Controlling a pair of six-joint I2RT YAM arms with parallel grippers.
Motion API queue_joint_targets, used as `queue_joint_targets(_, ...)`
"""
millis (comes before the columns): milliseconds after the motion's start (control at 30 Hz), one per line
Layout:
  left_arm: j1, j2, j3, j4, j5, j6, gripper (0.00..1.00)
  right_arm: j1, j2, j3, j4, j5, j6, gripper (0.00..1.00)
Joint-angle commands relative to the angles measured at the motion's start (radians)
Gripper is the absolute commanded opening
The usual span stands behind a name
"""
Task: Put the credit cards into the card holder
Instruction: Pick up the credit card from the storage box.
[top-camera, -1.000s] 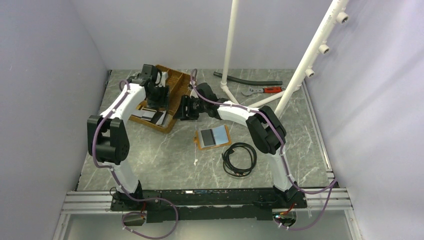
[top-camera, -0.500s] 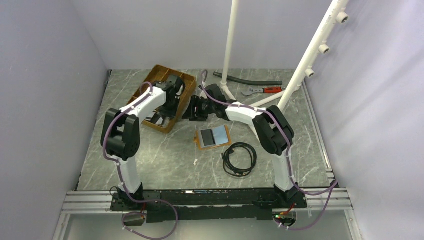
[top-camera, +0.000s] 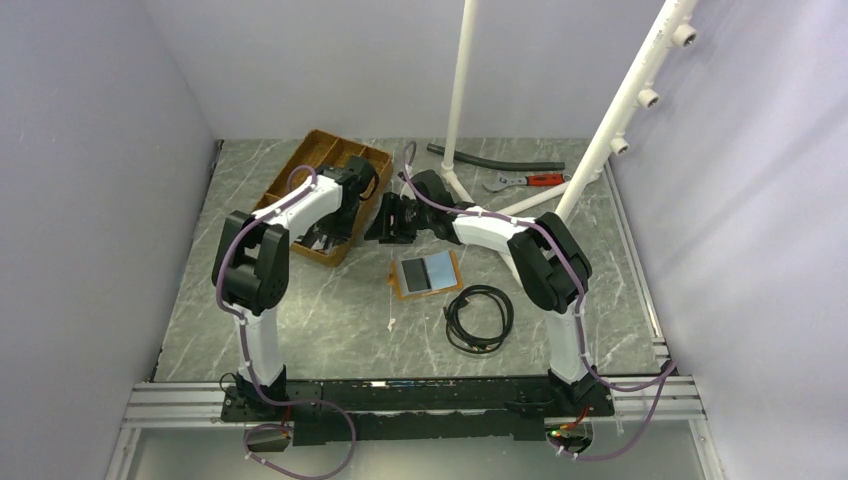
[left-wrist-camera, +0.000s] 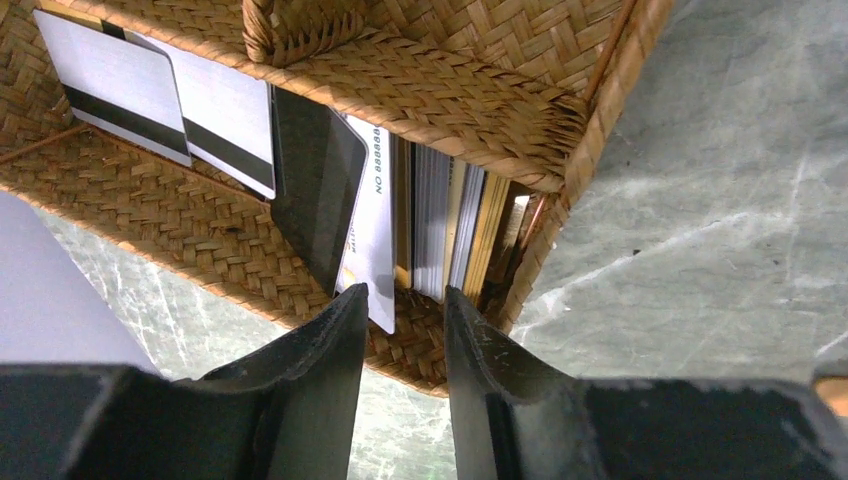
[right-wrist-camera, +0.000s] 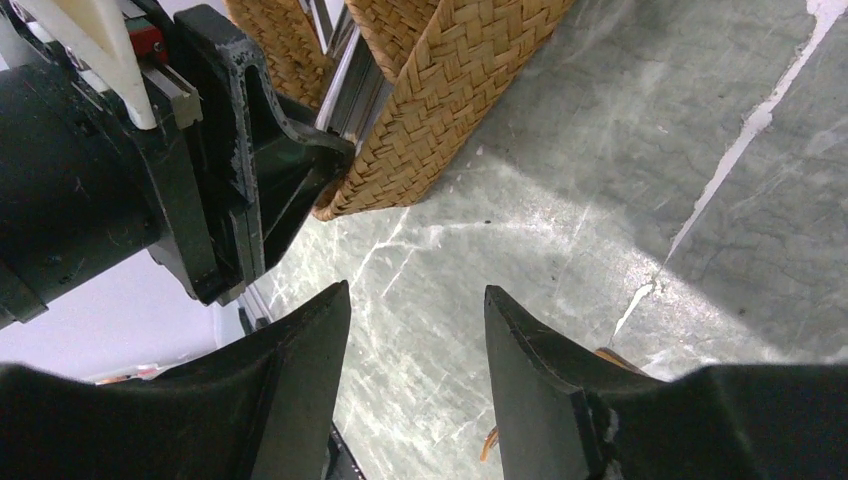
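Credit cards (left-wrist-camera: 372, 225), thin flat plastic rectangles, some whitish with a black stripe and one dark, sit in a compartment of the brown woven basket tray (left-wrist-camera: 450, 100) below my left gripper (left-wrist-camera: 405, 295). Most are packed on edge, their long axes pointing from my fingertips toward the woven divider. My jaws stand partly open, a white card's corner at their mouth but nothing pinched. The small orange-tan card holder (top-camera: 412, 274) lies unfolded on the grey marbled table (top-camera: 330, 310), apart from the tray, long axis roughly left to right, while my right gripper (right-wrist-camera: 417, 295) hangs partly open and empty beside the tray's corner.
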Motion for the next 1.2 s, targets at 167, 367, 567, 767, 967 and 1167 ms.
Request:
queue_joint_targets(167, -0.012, 0.043, 0.048, -0.024, -0.067, -0.028, 0.33, -0.002, -0.061, -0.01, 0.051, 0.0, 0.002, 0.54)
queue_joint_targets(367, -0.018, 0.07, 0.062, -0.044, -0.105, -0.037, 0.28, -0.002, -0.08, -0.024, 0.053, 0.006, -0.005, 0.53)
queue_joint_targets(567, -0.032, 0.078, 0.069, -0.047, -0.168, -0.041, 0.29, -0.002, -0.081, -0.034, 0.06, 0.001, -0.002, 0.53)
queue_joint_targets(767, -0.034, 0.09, 0.076, -0.046, -0.162, -0.035, 0.37, -0.002, -0.088, -0.046, 0.064, -0.002, -0.002, 0.53)
queue_joint_targets(967, -0.034, 0.108, 0.09, -0.053, -0.183, -0.033, 0.32, -0.002, -0.095, -0.051, 0.062, -0.004, -0.007, 0.53)
queue_joint_targets(1167, -0.033, 0.092, 0.095, -0.053, -0.226, -0.028, 0.04, -0.002, -0.105, -0.053, 0.055, -0.007, -0.016, 0.52)
